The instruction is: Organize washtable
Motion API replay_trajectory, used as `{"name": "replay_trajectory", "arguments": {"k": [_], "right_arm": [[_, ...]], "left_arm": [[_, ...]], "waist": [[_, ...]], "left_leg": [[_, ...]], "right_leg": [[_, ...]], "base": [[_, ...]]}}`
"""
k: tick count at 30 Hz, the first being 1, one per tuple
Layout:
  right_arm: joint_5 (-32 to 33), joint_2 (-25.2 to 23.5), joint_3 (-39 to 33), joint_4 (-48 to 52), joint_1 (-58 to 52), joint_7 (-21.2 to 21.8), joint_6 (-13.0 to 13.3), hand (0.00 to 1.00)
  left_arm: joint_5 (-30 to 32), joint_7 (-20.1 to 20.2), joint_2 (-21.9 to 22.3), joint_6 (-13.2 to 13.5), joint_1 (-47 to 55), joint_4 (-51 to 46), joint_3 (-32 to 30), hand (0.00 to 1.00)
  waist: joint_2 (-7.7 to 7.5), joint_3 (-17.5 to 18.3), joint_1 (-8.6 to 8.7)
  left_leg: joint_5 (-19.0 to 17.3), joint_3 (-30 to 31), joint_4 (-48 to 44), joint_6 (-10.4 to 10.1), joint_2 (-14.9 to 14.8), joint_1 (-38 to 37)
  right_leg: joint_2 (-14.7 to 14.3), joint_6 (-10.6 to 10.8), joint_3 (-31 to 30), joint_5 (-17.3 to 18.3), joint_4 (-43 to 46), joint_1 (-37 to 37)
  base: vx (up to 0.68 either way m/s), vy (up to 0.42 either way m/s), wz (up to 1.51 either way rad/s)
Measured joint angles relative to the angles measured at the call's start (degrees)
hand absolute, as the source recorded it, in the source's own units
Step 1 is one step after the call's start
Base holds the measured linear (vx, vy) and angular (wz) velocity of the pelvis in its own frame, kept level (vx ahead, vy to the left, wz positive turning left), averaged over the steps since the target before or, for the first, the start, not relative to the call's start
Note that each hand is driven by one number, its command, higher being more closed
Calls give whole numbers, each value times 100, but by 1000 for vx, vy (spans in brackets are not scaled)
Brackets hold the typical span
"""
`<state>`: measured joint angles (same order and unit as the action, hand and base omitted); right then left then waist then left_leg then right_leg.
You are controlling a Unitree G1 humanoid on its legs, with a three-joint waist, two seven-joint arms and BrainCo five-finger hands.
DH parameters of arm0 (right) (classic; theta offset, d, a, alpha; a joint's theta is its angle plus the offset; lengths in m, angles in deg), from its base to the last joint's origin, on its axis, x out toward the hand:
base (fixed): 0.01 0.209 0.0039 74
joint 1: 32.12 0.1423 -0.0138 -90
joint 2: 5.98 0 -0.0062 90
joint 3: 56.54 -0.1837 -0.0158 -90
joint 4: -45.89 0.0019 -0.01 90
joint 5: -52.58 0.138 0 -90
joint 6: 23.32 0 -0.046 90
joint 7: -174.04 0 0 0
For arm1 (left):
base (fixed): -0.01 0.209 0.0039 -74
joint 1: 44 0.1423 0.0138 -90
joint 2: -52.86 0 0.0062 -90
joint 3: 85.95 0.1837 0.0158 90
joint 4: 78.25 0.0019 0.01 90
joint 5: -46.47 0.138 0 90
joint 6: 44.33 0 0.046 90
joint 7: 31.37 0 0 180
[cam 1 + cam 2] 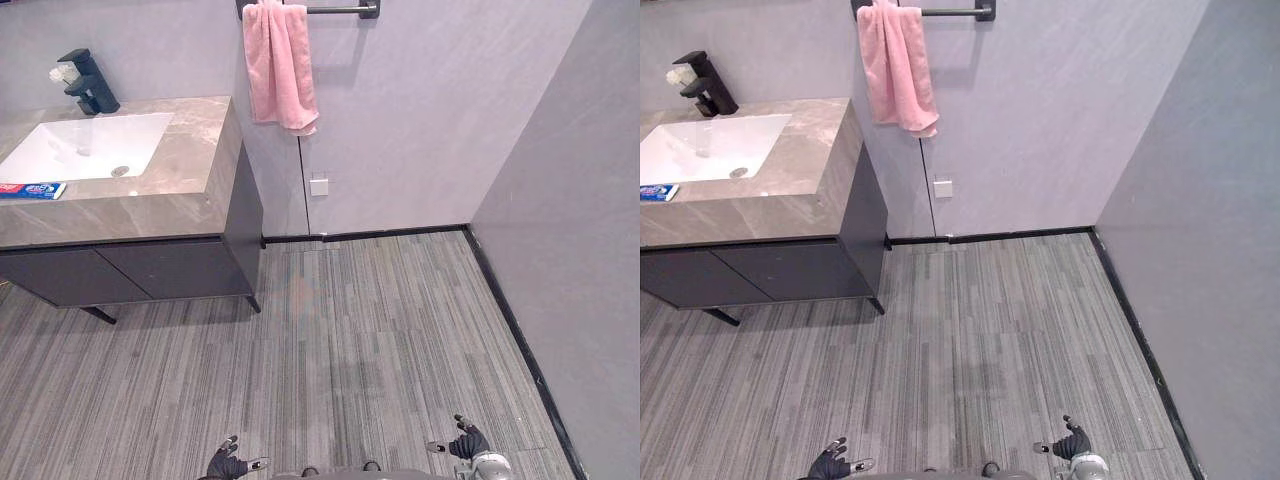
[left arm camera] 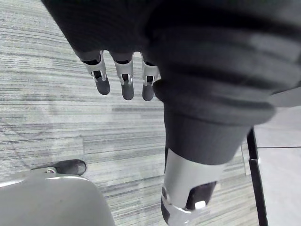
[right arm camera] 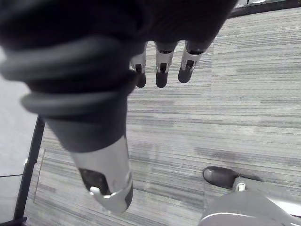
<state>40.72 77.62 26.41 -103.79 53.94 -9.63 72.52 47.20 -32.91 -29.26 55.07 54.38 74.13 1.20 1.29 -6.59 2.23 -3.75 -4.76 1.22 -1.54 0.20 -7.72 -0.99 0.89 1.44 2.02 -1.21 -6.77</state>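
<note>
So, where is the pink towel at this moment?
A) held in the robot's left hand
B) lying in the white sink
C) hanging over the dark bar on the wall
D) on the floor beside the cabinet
C: the pink towel hangs over the dark bar on the wall, just past the corner of the washtable.

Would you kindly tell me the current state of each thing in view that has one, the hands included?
Towel: hanging draped over the wall rail.
Sink: nothing in the basin.
Faucet: no stream visible.
Toothpaste: lying flat on the counter, at the sink's front edge.
Cabinet: doors closed.
Left hand: fingers straight, holding nothing, low over the floor.
Right hand: fingers straight, holding nothing, low over the floor.
</note>
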Motion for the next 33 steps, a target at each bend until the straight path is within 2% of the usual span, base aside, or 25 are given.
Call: {"name": "replay_trajectory", "arguments": {"k": [10, 19, 27, 30, 33], "right_arm": [[-16, 81, 0, 0, 7, 0, -1, 0], [-15, 79, 5, -5, 8, 2, -9, 0], [-13, 76, 17, -16, 131, 3, -19, 0], [-13, 61, 16, -17, 199, 4, -80, 0], [-12, 75, 5, -13, 268, 4, -120, 0]], "left_arm": [[8, 0, -10, 1, 1, -3, -4, 0], [36, 0, -14, 1, -1, -3, -3, 0], [64, 0, -18, 0, -36, -2, -1, 0], [63, 0, -56, 0, -93, -6, -1, 0], [52, 0, -121, 0, -137, -62, -2, 0]], "waist": [[-6, 1, -1], [-69, 9, -1], [-104, 7, -20], [-148, -29, -32], [-114, -53, -77]], "left_leg": [[1, -22, 47, 3, -6, 1], [1, -62, 96, 3, -3, -1], [-45, -318, 110, 65, -23, 124], [-246, -425, -135, 129, -38, 259], [-586, -581, -603, 182, -96, 496]], "right_leg": [[-12, -1, 10, -1, -24, 2], [-14, -3, -23, -3, -73, 8], [-54, -70, -276, -50, -104, 213], [-57, -64, -385, -49, -100, 309], [-68, 85, -554, 87, 112, 458]], "base": [[0, 0, 0], [0, 0, -1], [-4, -12, -17], [26, -5, -22], [71, 27, -32]]}}
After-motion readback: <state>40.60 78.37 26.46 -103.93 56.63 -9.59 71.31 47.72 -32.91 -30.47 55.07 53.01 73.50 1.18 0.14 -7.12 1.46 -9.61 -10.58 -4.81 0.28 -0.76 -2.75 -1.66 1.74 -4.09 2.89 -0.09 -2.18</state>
